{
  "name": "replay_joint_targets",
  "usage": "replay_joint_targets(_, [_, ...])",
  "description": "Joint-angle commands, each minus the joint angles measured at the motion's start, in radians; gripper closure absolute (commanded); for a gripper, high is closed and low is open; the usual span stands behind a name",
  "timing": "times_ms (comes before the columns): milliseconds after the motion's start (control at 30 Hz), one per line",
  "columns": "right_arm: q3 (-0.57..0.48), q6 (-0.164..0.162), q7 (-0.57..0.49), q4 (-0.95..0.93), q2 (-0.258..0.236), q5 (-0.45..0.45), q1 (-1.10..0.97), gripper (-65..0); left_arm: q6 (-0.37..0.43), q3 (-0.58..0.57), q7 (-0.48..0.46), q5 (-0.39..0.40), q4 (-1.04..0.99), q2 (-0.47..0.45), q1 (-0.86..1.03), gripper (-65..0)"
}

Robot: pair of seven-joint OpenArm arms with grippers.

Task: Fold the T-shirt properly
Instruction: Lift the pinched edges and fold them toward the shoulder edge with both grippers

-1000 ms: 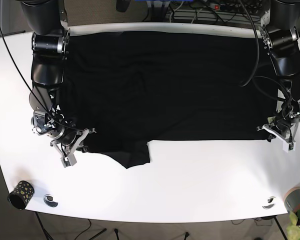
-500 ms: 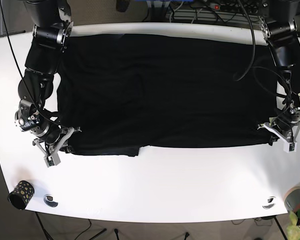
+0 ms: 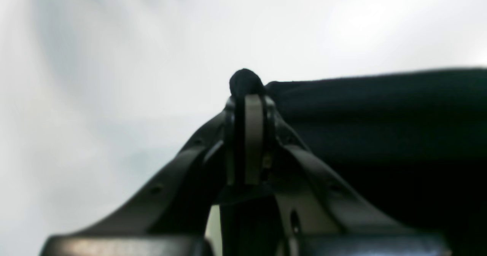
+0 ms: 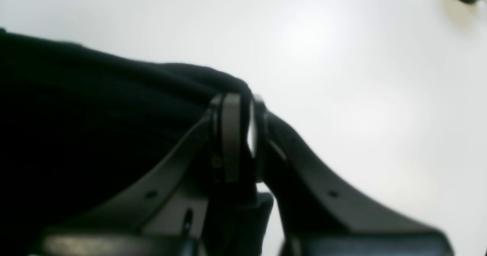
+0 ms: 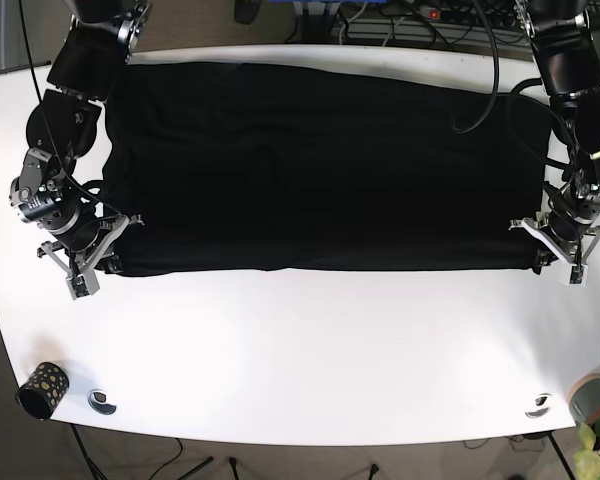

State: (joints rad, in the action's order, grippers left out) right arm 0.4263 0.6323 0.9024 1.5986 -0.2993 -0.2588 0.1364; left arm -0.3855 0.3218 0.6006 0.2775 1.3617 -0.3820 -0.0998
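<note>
- T-shirt (image 5: 320, 170): black, stretched as a wide rectangle over the far half of the white table (image 5: 310, 350), its near edge held up in the air. Its near edge runs nearly straight from left to right between the two grippers; its far edge lies close along the table's far edge.
- Left gripper (image 5: 570, 262): at the shirt's near right corner in the base view. The left wrist view shows the jaws pressed together with a small bunch of black cloth (image 3: 245, 81) standing out past the tips; it grips the T-shirt.
- Right gripper (image 5: 85, 270): at the shirt's near left corner. The right wrist view shows the jaws closed narrow, black fabric (image 4: 213, 79) draped over and between the tips; it grips the T-shirt.
- Both wrist views are blurred; fabric detail cannot be read.
- Table, near left: a dark cylinder with yellow dots (image 5: 42, 388), standing upright, with a small round fitting (image 5: 101, 401) just beside it.
- Table, near right: a second round fitting (image 5: 538, 405). A grey pot (image 5: 592, 398) with green leaves sits at the frame's corner.
</note>
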Motion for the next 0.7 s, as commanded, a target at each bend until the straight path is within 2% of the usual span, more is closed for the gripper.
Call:
replay_joint_targets(0, [0.012, 0.001, 0.001, 0.070, -0.018, -0.006, -0.011, -3.6, 0.006, 0.052, -0.008, 0.004, 0.055, -0.021, 0.007, 0.0])
replay_joint_targets(100, [0.018, 0.001, 0.030, 0.128, -0.018, -0.006, -0.057, -3.6, -0.030, 0.078, 0.015, 0.004, 0.095, -0.004, 0.033, 0.0])
replay_joint_targets(200, [0.041, 0.001, 0.059, 0.191, -0.016, -0.015, -0.103, -3.6, -0.073, 0.124, 0.078, -0.002, 0.147, 0.022, 0.045, 0.0])
replay_joint_targets(267, [0.061, 0.001, 0.085, 0.227, -0.016, -0.052, -0.137, -3.6, -0.099, 0.170, 0.143, -0.004, 0.183, 0.036, 0.071, 0.0])
replay_joint_targets(400, [0.111, 0.001, 0.137, 0.262, -0.016, -0.141, -0.182, -3.6, -0.135, 0.213, 0.212, -0.005, 0.215, 0.061, 0.087, 0.0])
replay_joint_targets(600, [0.130, 0.001, 0.179, 0.319, -0.013, -0.219, -0.304, -3.6, -0.162, 0.221, 0.272, -0.005, 0.273, 0.067, 0.150, 0.0])
replay_joint_targets(667, [0.130, 0.001, 0.179, 0.319, 0.012, -0.230, -0.340, -3.8, -0.162, 0.221, 0.272, -0.005, 0.292, 0.068, 0.177, 0.0])
